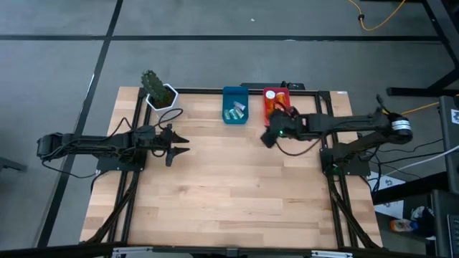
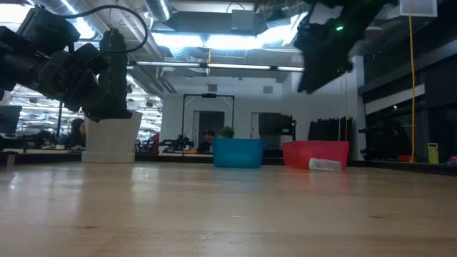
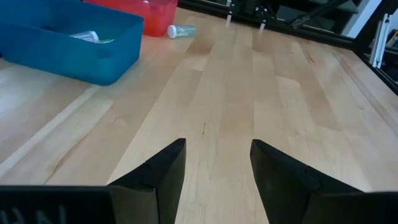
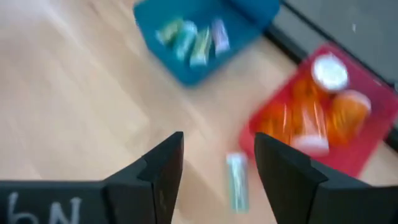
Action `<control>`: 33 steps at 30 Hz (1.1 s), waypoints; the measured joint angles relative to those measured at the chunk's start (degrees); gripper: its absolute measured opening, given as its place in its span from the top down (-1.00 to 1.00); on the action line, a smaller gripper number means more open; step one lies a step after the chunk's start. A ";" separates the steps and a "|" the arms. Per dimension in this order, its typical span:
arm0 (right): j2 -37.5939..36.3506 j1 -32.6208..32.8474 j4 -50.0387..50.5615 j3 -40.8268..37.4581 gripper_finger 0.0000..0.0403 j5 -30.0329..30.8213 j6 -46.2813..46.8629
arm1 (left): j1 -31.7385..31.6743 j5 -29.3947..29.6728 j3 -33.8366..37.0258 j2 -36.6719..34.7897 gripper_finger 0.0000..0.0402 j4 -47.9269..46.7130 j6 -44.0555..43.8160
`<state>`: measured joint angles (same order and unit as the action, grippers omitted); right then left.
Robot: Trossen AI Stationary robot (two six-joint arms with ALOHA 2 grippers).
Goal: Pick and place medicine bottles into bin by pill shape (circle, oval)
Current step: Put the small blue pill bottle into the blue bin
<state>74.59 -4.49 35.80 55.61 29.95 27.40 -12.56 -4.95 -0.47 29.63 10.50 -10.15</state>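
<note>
A blue bin (image 1: 234, 104) holds several slim pale vials (image 4: 193, 37). A red bin (image 1: 276, 102) beside it holds orange bottles with white caps (image 4: 317, 106). One pale teal vial (image 4: 237, 180) lies on its side on the table just in front of the red bin; it also shows in the low view (image 2: 325, 165) and the left wrist view (image 3: 180, 30). My right gripper (image 1: 265, 138) hovers open and empty above the table near this vial. My left gripper (image 1: 183, 144) is open and empty over the table's left half.
A white pot with a green plant (image 1: 161, 93) stands at the table's far left corner. Bare wooden table (image 1: 237, 193) spreads toward the near edge. Black frame rails (image 1: 337, 186) run along the table's sides.
</note>
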 joint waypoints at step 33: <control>-2.24 3.41 -9.39 -23.96 0.02 -2.58 18.84 | 0.00 1.09 0.00 0.00 0.13 -0.22 0.03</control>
<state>72.36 -1.08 26.41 31.65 27.37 46.23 -12.56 -3.86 -0.47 29.63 10.28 -10.12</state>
